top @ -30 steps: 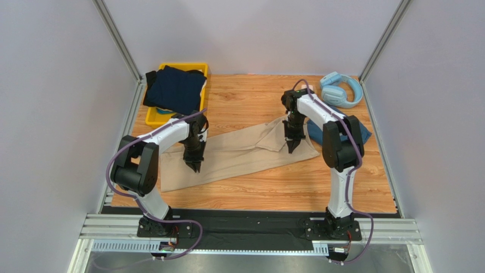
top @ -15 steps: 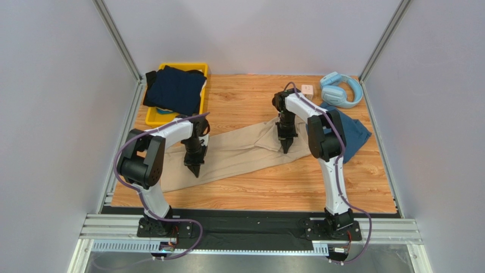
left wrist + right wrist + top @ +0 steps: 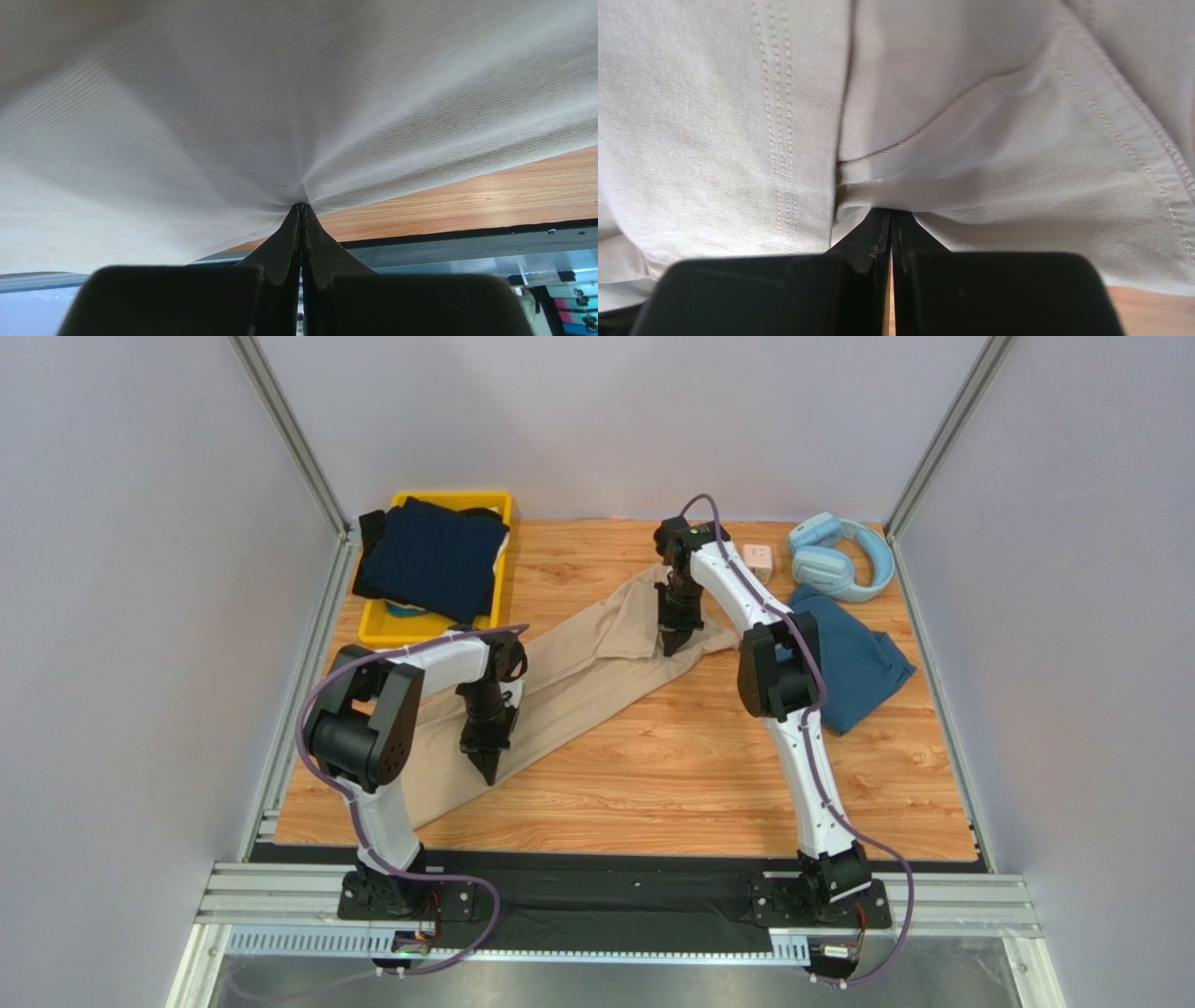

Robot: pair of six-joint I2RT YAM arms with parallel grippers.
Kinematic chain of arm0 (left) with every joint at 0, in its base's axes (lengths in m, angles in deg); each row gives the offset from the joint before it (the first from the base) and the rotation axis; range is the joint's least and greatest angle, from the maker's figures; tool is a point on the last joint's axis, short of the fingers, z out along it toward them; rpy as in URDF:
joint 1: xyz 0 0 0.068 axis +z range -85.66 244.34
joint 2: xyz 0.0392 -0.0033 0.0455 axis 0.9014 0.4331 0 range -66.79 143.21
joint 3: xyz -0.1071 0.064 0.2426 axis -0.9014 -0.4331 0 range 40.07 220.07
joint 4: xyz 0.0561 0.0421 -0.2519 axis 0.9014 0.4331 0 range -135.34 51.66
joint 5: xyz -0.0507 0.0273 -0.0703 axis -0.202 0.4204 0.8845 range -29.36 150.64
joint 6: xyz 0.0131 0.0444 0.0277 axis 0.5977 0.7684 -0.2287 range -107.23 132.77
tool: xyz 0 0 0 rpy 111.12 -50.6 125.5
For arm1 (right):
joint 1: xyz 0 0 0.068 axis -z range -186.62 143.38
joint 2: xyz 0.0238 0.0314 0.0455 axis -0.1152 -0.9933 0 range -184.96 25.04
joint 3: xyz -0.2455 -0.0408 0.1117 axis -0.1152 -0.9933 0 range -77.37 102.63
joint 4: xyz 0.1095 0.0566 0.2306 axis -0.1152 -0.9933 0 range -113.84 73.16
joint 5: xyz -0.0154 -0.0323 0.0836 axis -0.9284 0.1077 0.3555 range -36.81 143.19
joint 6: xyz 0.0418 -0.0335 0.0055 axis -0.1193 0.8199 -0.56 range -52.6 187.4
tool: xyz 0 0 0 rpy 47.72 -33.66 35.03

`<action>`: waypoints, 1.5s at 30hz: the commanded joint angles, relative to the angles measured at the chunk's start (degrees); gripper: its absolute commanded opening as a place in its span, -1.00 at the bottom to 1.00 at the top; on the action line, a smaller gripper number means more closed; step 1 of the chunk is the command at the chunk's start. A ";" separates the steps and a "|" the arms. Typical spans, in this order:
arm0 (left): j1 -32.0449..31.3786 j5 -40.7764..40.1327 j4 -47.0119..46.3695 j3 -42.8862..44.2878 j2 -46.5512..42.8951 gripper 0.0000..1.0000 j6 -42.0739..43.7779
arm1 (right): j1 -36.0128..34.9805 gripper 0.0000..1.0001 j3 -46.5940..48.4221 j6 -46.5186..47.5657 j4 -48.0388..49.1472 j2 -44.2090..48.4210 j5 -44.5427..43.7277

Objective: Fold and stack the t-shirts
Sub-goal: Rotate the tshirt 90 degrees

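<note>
Beige t-shirt [image 3: 589,665], one; teal t-shirt [image 3: 845,658], one; navy t-shirt [image 3: 428,560], one.

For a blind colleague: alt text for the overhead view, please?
Left hand and right hand each pinch a beige shirt stretched diagonally across a wooden table. A navy shirt tops a yellow bin; a blue shirt lies at right.

Beige t-shirt [image 3: 589,665] swung diagonal, right end effector [image 3: 673,646] pulled its end farther back, teal t-shirt [image 3: 849,658] uncovered

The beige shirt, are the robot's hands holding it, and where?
Yes. The left gripper pinches the beige t-shirt at its near end; the right gripper pinches its far end, beside a stitched seam.
</note>
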 commanded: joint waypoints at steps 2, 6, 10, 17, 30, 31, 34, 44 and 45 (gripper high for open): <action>-3.57 3.19 -1.13 3.40 4.60 -1.00 -0.52 | 2.58 -0.83 3.18 -3.35 16.90 -2.68 2.95; -7.96 4.86 -0.60 7.98 8.03 -1.00 -1.13 | 3.90 -1.00 4.32 -4.05 24.02 -2.25 4.45; -12.01 6.87 -0.69 13.16 12.76 -1.00 -3.32 | 5.13 -1.00 7.14 -5.19 29.63 -2.51 6.12; -16.93 9.43 5.19 39.77 23.67 -1.00 -4.38 | 7.42 -0.39 4.08 -8.98 35.27 3.54 17.19; -16.59 1.55 9.16 30.79 2.53 -0.81 -3.69 | 9.97 -0.34 -20.70 -11.53 35.81 26.66 28.00; -16.15 0.57 8.72 28.14 1.20 -0.81 -3.51 | 9.53 -0.34 -22.98 -11.00 35.72 27.71 28.97; -12.99 -1.02 4.95 17.50 -2.94 -0.81 -3.42 | 8.12 -0.33 -33.44 -8.28 34.23 30.18 29.85; -9.73 -1.21 -3.40 9.04 -1.20 -0.82 -3.50 | -3.47 -0.34 -51.49 -10.55 38.08 29.58 29.15; -9.73 -1.03 -3.59 9.21 -0.15 -0.82 -3.50 | -5.92 -0.35 -49.39 -11.08 38.26 28.61 28.89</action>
